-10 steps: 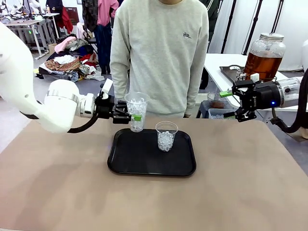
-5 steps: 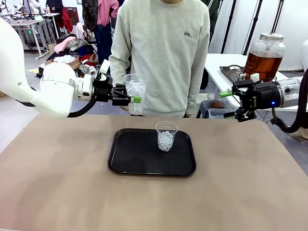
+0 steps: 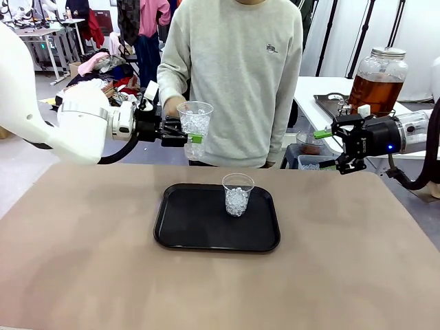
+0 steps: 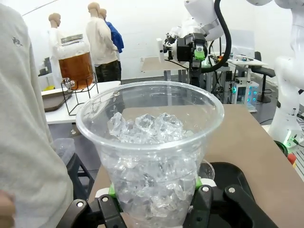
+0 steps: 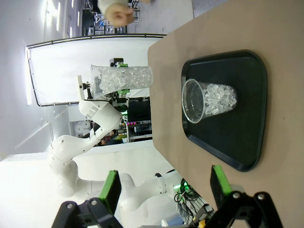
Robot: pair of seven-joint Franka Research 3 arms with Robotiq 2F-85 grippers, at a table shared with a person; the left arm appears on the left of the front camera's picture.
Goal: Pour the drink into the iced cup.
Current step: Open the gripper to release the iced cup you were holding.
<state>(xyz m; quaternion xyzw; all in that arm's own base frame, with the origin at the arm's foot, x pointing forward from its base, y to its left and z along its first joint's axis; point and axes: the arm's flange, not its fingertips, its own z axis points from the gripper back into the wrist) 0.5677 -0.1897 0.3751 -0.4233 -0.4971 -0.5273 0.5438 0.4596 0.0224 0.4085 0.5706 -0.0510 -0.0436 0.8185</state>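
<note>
Left arm (image 3: 72, 134): white, glossy, with a rounded shell that bulges at the joint.
Wrist ring (image 3: 91, 110): a silver-grey band where the white shell ends.
Left cable (image 3: 122, 159): thin and black, looped under the wrist.
Left claw (image 3: 194, 136): black body with a small white block on top, and black linked fingers with silver screw heads at the joints.
Left pads (image 4: 112, 190): bright green.
Right arm (image 3: 416, 129): a pale, silvery-white link.
Right cable (image 3: 432, 148): a thick black hose.
Right claw (image 3: 325, 148): black and boxy, with round screw heads at the finger joints.
Blue light (image 3: 390, 146): a small dot on the black wrist unit.
Right pads (image 5: 111, 186): green strips.
</note>
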